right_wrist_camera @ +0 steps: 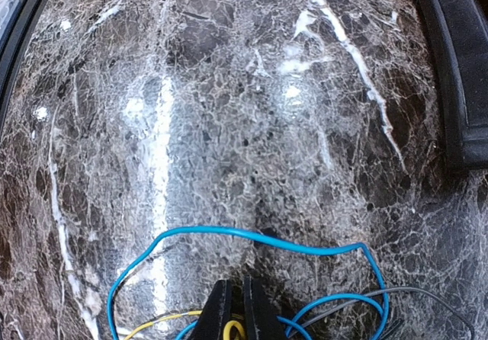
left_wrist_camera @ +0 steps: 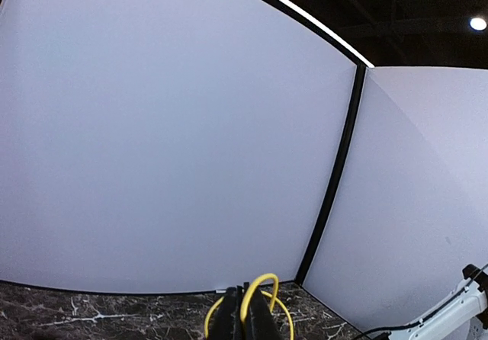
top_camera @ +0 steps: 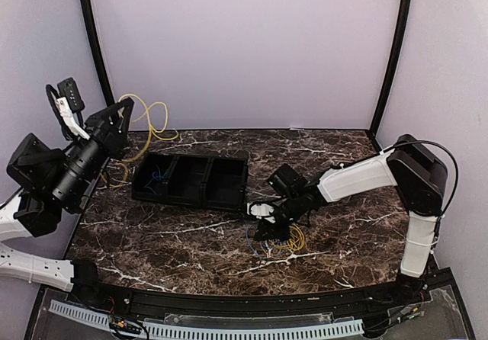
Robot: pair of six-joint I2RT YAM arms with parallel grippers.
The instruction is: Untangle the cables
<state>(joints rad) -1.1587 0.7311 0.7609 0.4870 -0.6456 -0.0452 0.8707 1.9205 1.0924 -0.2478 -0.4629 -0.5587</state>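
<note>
Left hand [left_wrist_camera: 244, 317] grips raised yellow cable [left_wrist_camera: 261, 277]; right hand [right_wrist_camera: 232, 309] pinches blue cable by yellow strand [right_wrist_camera: 232, 330]; black tray [top_camera: 191, 200] between.

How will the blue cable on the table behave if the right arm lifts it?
Probably floppy: the blue cable lies in loose, uneven loops on the table. Likely light, since it is thin. It may drag the yellow cable along, as they overlap by the right fingers.

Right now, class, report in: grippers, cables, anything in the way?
Left gripper shut on yellow cable, raised at far left. Right gripper shut on blue cable, yellow strand and dark cable looped nearby. Black tray beside, not blocking.
</note>
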